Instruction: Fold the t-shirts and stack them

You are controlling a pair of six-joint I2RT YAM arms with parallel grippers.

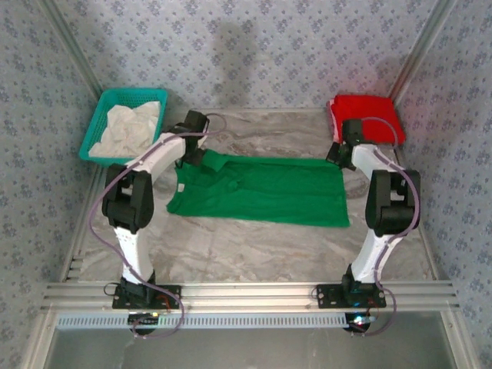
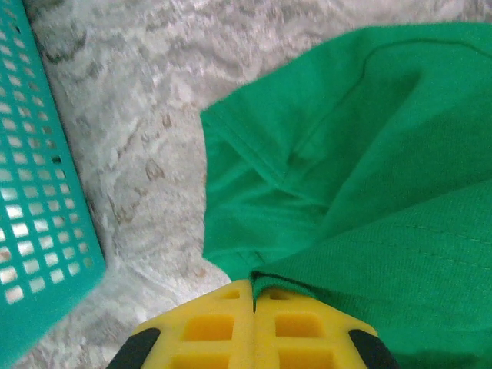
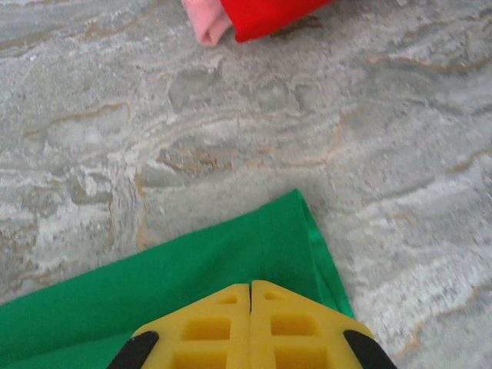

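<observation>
While both arms stood bent over the marbled table (image 1: 231,246), the green t-shirt (image 1: 269,188) lay spread flat across its middle, between them. The left arm (image 1: 146,173) rose from its base, folded at a dark elbow and pointed its white forearm towards the far right. This placed the left gripper (image 1: 200,157) on the shirt's far left corner, by the sleeve. From the left wrist, its yellow jaws were seen pressed together with a ridge of green cloth pinched between them. The right arm (image 1: 384,196) was folded likewise, forearm angled to the far left, with the right gripper (image 1: 337,154) at the shirt's far right corner. Its jaws met tip to tip over the hem, though whether cloth was caught there could not be told. The red t-shirt (image 1: 365,115) lay in the table's far right corner, apart from the green one. A teal basket (image 1: 104,115) holding white cloth (image 1: 127,127) sat at the far left.
</observation>
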